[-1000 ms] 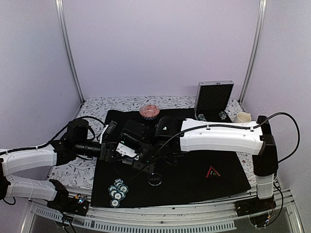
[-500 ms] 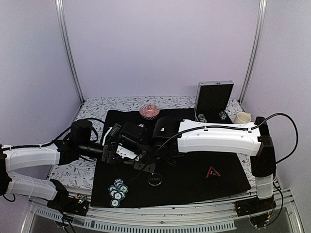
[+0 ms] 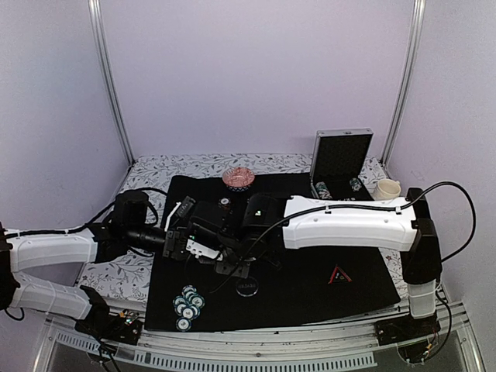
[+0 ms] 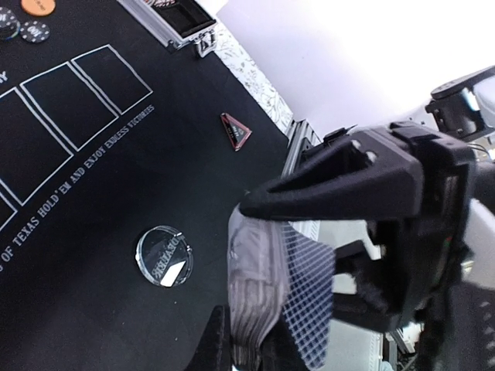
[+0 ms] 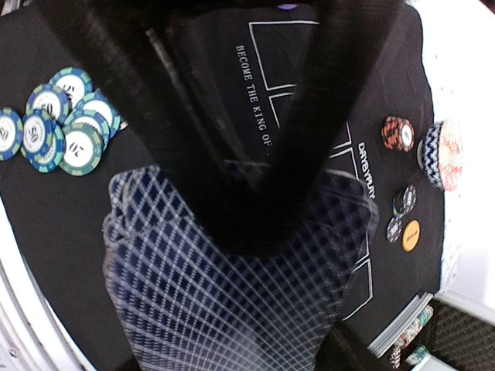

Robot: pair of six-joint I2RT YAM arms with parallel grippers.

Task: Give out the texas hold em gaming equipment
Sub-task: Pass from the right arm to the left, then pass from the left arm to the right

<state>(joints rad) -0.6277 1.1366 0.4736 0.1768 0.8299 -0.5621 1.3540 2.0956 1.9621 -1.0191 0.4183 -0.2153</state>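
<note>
Over a black mat, the right pincer clamps a deck of grid-backed cards. Its jaws stand partway apart around the stack. The left pincer meets the deck's lower edge from the left. Its jaws are mostly out of frame, so I cannot tell their state. Teal chips lie clustered near the mat's front left corner. A clear round button lies flat nearby.
</note>
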